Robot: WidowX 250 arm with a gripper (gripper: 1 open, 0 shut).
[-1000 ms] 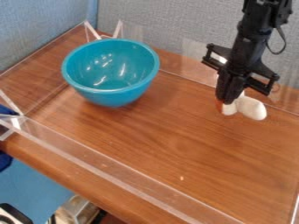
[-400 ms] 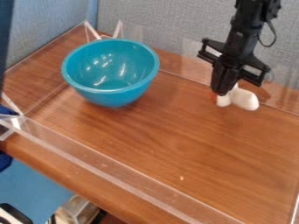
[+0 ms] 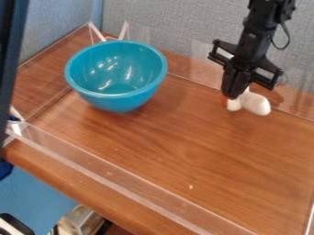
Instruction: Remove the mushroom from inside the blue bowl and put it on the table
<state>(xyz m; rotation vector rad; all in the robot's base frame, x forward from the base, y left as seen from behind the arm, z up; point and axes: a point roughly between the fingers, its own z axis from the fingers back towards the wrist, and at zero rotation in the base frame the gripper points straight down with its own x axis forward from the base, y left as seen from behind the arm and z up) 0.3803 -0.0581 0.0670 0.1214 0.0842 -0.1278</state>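
The blue bowl (image 3: 117, 75) stands at the back left of the table (image 3: 160, 147), and only glossy reflections show inside it. At the back right, my gripper (image 3: 233, 93) points straight down, shut on the left end of the mushroom (image 3: 255, 105). The mushroom shows as a small cream-white lump sticking out to the right of the fingertips, low over the wood by the rear wall. Its cap is mostly hidden behind the fingers. I cannot tell whether it touches the tabletop.
Low clear acrylic walls edge the table, one along the front (image 3: 135, 179) and one at the back right (image 3: 288, 101). A dark blue shape (image 3: 7, 64) stands at the left edge of the view. Bare wood lies between the bowl and my gripper.
My gripper has shifted slightly up and to the left, and the mushroom moved along with it. The bowl has stayed where it was. The dark shape at the left has come further into view.
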